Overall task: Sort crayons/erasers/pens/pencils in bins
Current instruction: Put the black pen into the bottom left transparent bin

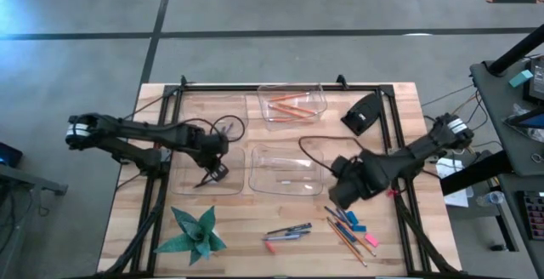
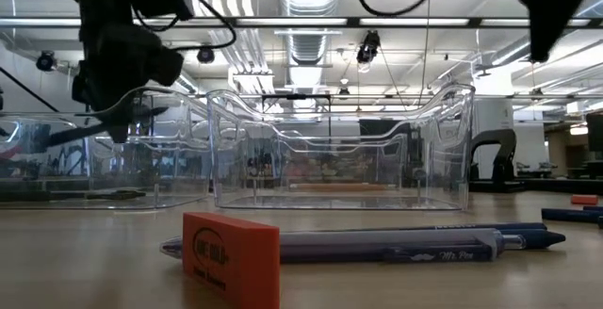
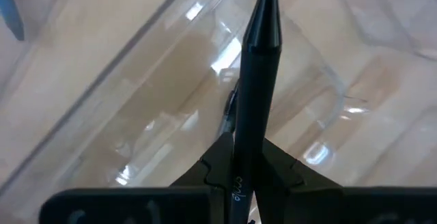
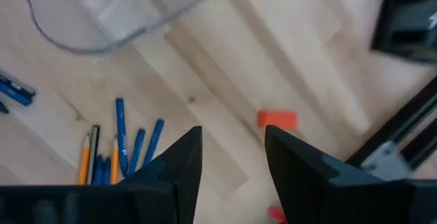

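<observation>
Your left gripper (image 3: 239, 176) had its fingers clamped on a black pen (image 3: 258, 80) above the lower-left bin (image 1: 191, 164), so release looked next, while your right gripper (image 4: 232, 162), fingers apart and empty, hung over the table (image 4: 205, 74).

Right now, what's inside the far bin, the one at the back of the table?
The far bin holds a few orange pencils lying at its bottom. Nothing else shows inside; the low view cannot settle more.

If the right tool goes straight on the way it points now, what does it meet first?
Probably the bare wooden table: the right tool, open and empty, points at open boards, with the small orange block eraser slightly aside. Depth is unclear.
</observation>
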Tool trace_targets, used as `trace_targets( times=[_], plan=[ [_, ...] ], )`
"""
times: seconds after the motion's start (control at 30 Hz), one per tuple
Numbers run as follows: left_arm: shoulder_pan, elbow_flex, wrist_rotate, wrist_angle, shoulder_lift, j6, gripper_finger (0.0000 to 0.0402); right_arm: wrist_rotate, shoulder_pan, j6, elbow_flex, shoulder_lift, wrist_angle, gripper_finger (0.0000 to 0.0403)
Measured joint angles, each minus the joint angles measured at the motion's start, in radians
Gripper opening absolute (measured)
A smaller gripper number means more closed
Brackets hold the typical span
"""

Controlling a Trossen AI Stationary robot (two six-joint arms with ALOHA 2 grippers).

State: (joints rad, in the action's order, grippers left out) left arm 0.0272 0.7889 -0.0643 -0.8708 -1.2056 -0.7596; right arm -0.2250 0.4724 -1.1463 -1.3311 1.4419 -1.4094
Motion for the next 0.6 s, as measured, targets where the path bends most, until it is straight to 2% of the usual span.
trace_targets(
  times=[0.23, 0.6],
  plan=[
    [-0.011, -0.016, 0.038, 0.001, -0.031, -0.01, 0.002, 0.032, 0.067, -0.14, 0.148, 0.0, 0.189, 0.0148],
    [-0.05, -0.017, 0.06, -0.001, -0.13, 0.067, 0.002, 0.079, 0.107, -0.252, 0.319, -0.002, 0.34, 0.0136]
  ],
)
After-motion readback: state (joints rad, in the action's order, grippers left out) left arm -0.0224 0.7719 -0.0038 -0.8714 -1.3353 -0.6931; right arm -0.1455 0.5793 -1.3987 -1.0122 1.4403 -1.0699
